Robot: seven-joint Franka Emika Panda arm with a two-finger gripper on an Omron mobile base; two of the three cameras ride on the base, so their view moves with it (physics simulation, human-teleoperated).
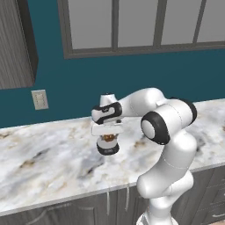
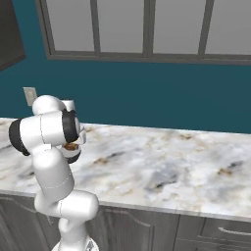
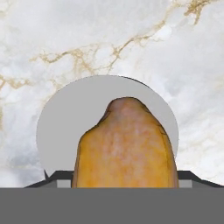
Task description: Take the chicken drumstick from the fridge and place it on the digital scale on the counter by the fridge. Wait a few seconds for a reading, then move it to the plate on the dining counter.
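Left base view: at the frame's centre the gripper [image 1: 107,139] hangs over the marbled counter [image 1: 48,162], with the chicken drumstick [image 1: 107,139] a small orange-brown patch between its fingers, just above the dark digital scale [image 1: 108,149]. Whether it touches the disc I cannot tell. Hand view: the drumstick [image 3: 126,146] fills the lower middle, clamped in the grasp, its long axis running up the frame with the narrower end toward the top, over the scale's grey top [image 3: 65,127].
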